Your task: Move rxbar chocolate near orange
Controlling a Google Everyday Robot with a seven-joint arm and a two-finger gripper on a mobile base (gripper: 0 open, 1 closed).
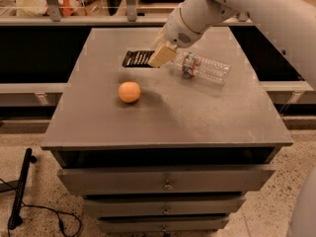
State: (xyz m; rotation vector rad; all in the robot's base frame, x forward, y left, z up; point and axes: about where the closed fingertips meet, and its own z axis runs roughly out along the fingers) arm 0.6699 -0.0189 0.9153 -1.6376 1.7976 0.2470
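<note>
Nearest the camera, a stack of grey drawers [168,180] is sitting beneath the front edge of the worktop [163,125], and a black stand [19,191] with a thin cable [49,212] is lying on the speckled floor at the lower left.

Further in, on the left half of the worktop, the orange [129,92] is resting by itself, touching nothing. Beyond it and to the right, a clear plastic water bottle [205,68] is lying on its side, running diagonally, with its capped end pointing toward the middle of the worktop.

Behind the orange and a little to its right, the rxbar chocolate [136,58] is being held above the worktop, near the orange but clearly apart from it. The end effector [162,57] is reaching down at a slant onto the right end of the bar, its tan tip covering that end, and it is sitting between the bar and the capped end of the bottle. The end effector is closed, gripping the bar.

The white arm [197,14] is stretching in from the upper right, above the far half of the worktop. At the very back, a pale rail [74,20] is running across behind the worktop.
</note>
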